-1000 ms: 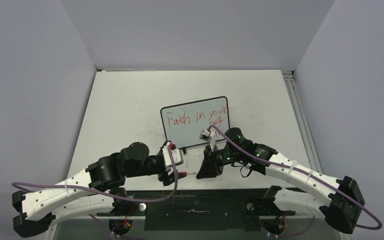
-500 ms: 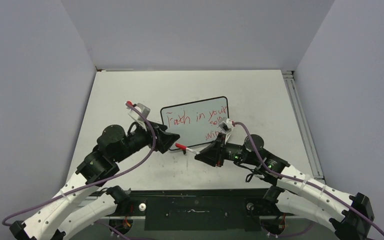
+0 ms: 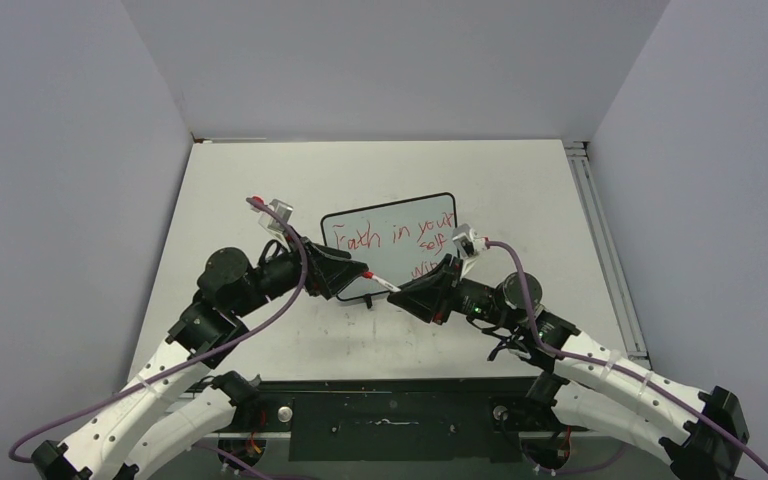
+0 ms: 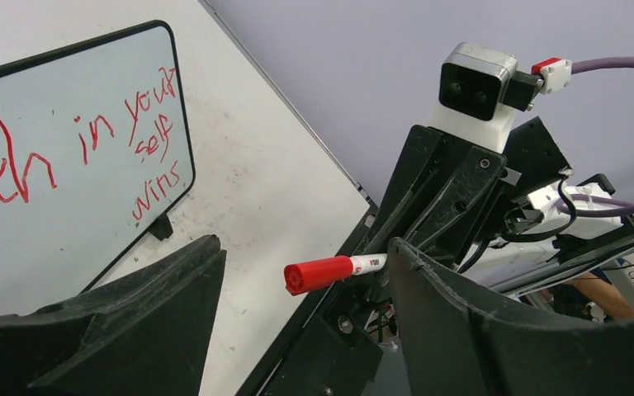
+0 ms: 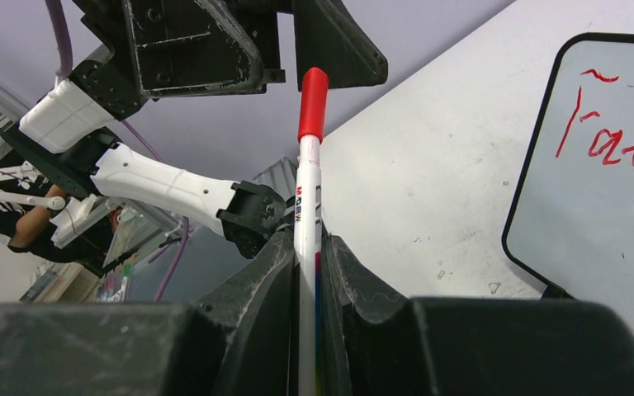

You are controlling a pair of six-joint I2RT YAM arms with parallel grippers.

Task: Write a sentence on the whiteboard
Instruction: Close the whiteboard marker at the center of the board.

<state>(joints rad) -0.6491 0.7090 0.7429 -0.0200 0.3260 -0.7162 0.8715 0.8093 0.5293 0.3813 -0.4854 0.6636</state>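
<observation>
From above, the small black-framed white whiteboard lies just beyond both grippers. The right gripper overlaps its near edge, below the red handwritten sentence.

The left wrist camera shows the left gripper spread wide, with the red-capped white marker pointing into the gap; contact is unclear.

The right wrist camera shows the right gripper pinching the marker's barrel, with the board to its right on the scuffed white tabletop.

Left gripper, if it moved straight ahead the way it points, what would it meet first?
Most likely the marker, red cap first, which the right gripper holds toward the left gripper's open jaws.
</observation>
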